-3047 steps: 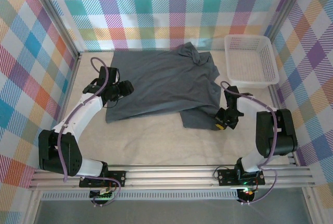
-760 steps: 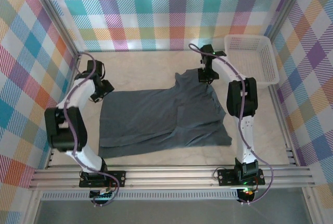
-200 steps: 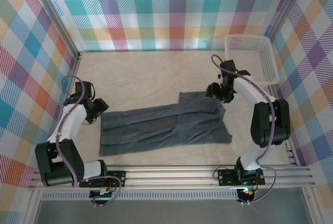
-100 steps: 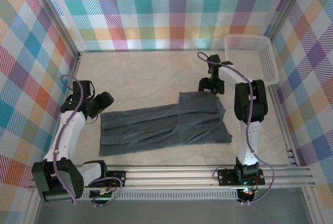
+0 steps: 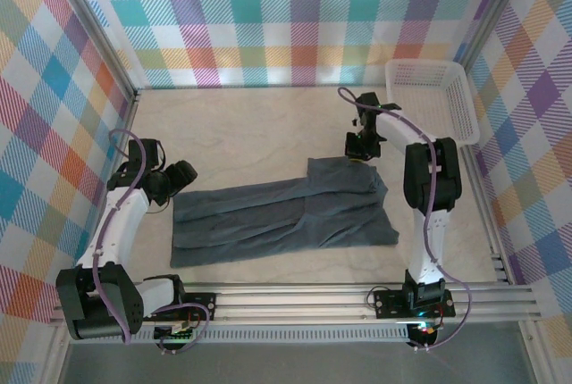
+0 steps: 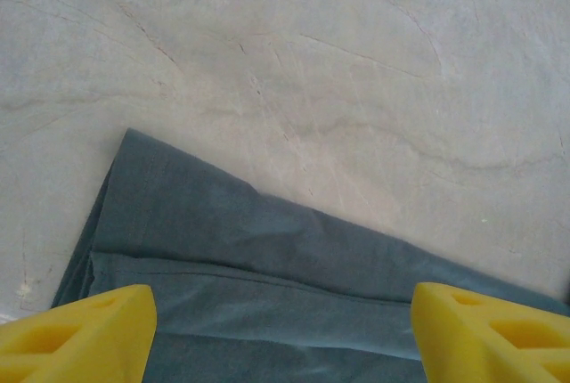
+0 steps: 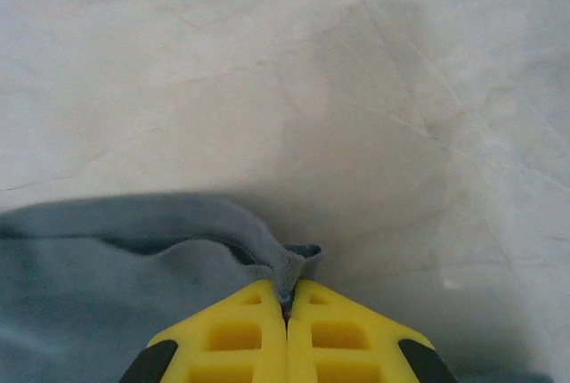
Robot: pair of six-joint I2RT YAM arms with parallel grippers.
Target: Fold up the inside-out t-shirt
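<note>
The worktop [image 5: 259,121] is the biggest thing on my screen, pale and lightly creased. The inside-out t-shirt [image 5: 277,219] lies across its near half as a long flat band running left to right. I judge the lengthwise fold done, since layered edges show along the band. What is left, I reckon, is bringing the ends together and tidying. The cloth is dark slate-grey, soft and plain, with shallow wrinkles and an uneven right end. The white mesh basket [image 5: 429,103] sits at the far right corner, apart from the cloth. My right claw [image 7: 287,298] is closed on a small pinch of the shirt's far right edge. My left claw [image 6: 285,330] stands wide above the shirt's left end, gripping nothing.
</note>
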